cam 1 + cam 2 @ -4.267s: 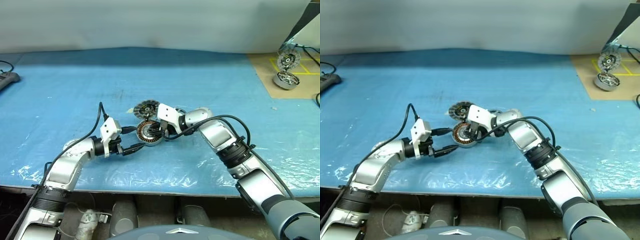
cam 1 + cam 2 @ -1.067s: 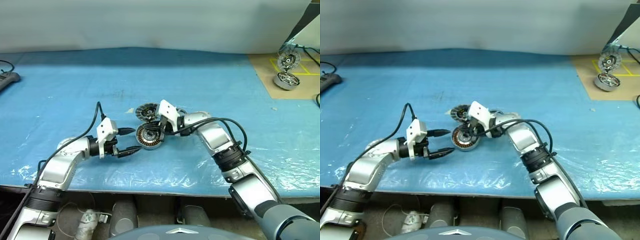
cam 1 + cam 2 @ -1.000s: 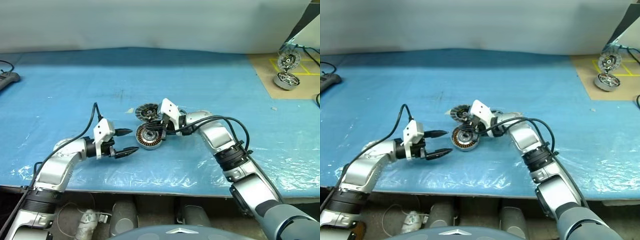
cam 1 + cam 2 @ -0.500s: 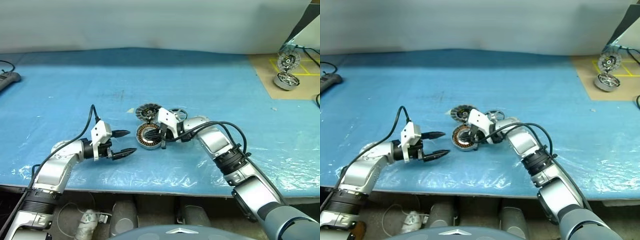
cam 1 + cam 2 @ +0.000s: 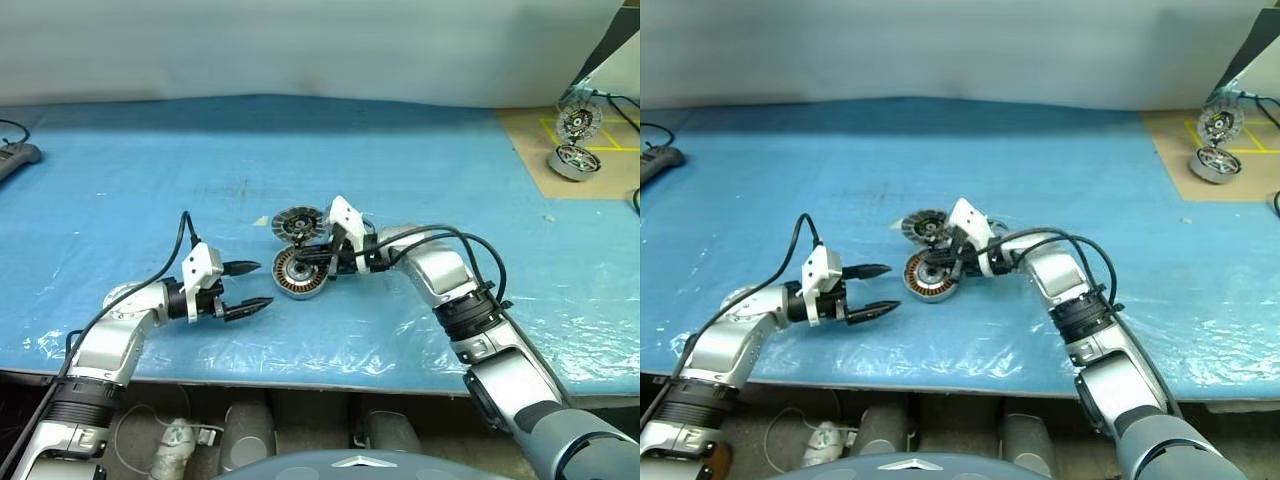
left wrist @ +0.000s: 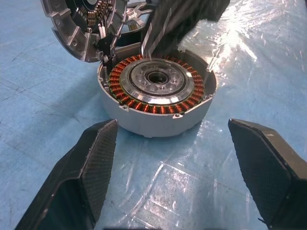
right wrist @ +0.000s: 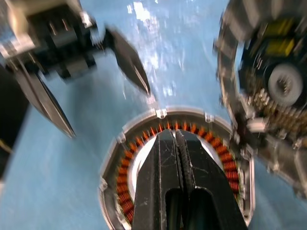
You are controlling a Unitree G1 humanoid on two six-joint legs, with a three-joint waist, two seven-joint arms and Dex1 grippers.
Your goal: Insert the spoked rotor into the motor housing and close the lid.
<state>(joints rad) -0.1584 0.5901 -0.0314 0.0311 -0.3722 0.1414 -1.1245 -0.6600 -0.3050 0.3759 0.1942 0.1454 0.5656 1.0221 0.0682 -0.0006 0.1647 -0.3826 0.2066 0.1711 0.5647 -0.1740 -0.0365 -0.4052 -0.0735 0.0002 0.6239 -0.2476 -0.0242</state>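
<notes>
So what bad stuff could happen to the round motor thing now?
The right gripper is shut, with its fingers right over the copper windings of the motor housing. Pressing down could scratch the thin wires.

The lid leans tilted against the housing's rim. A nudge could tip it over, or drop it crookedly onto the cup.

The left gripper is open and apart from the housing, so nothing steadies it. It might slide on the shiny blue sheet.

Matt silver-grey metal motor housing [image 6: 158, 103] with shiny copper-orange windings, resting on glossy, crinkled blue plastic sheeting [image 5: 420, 150]. Left gripper fingers [image 6: 91, 163] are matt black plastic.
</notes>
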